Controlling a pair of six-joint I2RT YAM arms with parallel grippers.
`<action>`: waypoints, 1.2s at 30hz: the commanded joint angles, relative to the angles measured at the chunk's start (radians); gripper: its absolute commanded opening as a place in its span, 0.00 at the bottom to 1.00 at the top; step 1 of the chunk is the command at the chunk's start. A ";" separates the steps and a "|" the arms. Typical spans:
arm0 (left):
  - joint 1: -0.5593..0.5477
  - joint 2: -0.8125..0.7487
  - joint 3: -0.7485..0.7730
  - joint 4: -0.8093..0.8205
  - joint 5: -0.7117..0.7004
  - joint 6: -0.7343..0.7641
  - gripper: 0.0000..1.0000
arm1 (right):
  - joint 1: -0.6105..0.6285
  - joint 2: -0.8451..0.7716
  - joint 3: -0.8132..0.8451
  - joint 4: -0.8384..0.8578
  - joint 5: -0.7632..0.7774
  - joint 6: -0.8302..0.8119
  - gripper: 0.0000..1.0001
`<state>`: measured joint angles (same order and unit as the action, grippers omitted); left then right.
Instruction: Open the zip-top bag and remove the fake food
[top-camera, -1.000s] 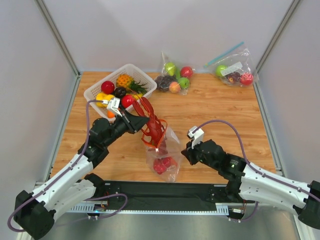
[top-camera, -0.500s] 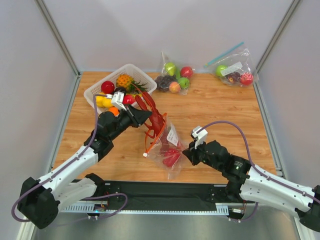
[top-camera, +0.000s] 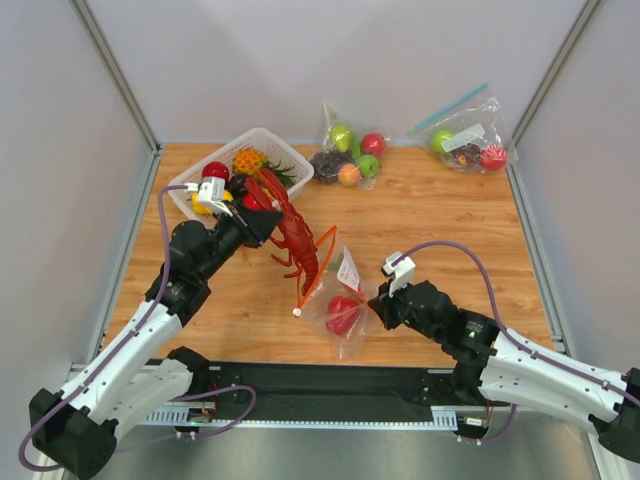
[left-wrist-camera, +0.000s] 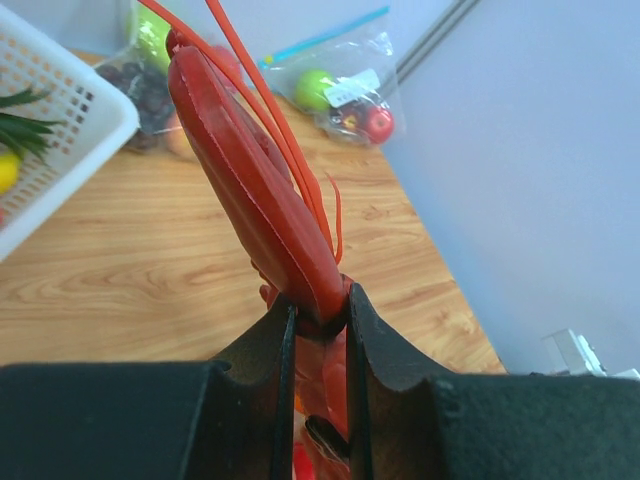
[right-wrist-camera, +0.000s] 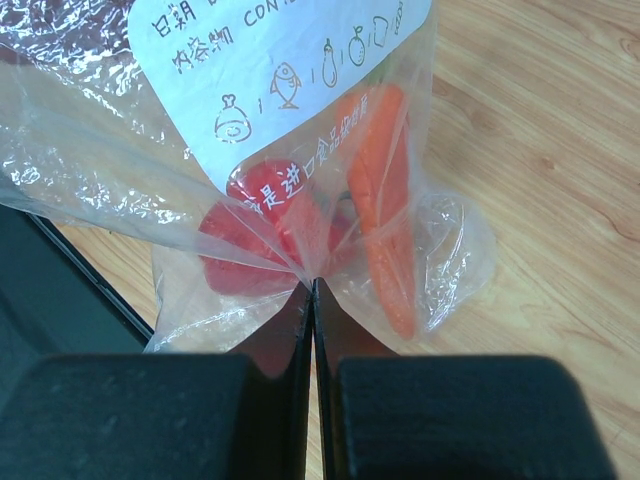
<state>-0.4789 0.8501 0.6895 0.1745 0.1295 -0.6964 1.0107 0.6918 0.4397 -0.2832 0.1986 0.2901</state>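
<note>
Dark-red plastic hangs in the air now: the lobster (top-camera: 293, 232) has come up out of the zip-top bag (top-camera: 345, 300). A second ago its tail end was still in the bag's mouth. Since then it has been carried up and to the left, toward the white basket (top-camera: 190, 185). Thin orange strands trail down from it toward the bag, and I cannot tell whether they touch the plastic. By my reading, one of the three pieces is out and two remain.

From the right wrist, the orange carrot (right-wrist-camera: 385, 200) and the glossy red piece (right-wrist-camera: 250, 240) show inside the clear film, under the white label (right-wrist-camera: 270, 60). The bag itself rests on the wooden worktop (top-camera: 440, 220), near the front edge at the centre, and it has slid a little to the right.

Seen from above, the left arm reaches forward and upward with its elbow bent. The left end effector (top-camera: 262, 222) sits just beside the basket's near corner. Its jaws stand narrow, clamped on one end of the lobster, whose body slants away from the wrist camera.

Across from it, the right arm lies low, stretched in from the right. The right end effector (top-camera: 378, 305) is pressed fully together on a pinch of the bag's film at its right edge, anchoring it. I expect the lobster needs setting down before the carrot can be fetched.
</note>
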 joint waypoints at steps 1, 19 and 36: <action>0.037 -0.045 0.048 -0.015 0.013 0.035 0.00 | -0.004 -0.003 0.016 0.018 0.019 -0.003 0.00; 0.442 0.029 0.140 0.051 0.179 -0.113 0.00 | -0.004 -0.051 0.016 -0.016 0.024 -0.006 0.00; 0.401 0.484 0.395 0.312 -0.268 -0.029 0.00 | -0.004 -0.025 0.002 0.018 -0.062 0.037 0.00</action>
<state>-0.0517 1.2953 0.9958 0.3191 -0.0292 -0.7849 1.0107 0.6579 0.4393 -0.3016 0.1680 0.3054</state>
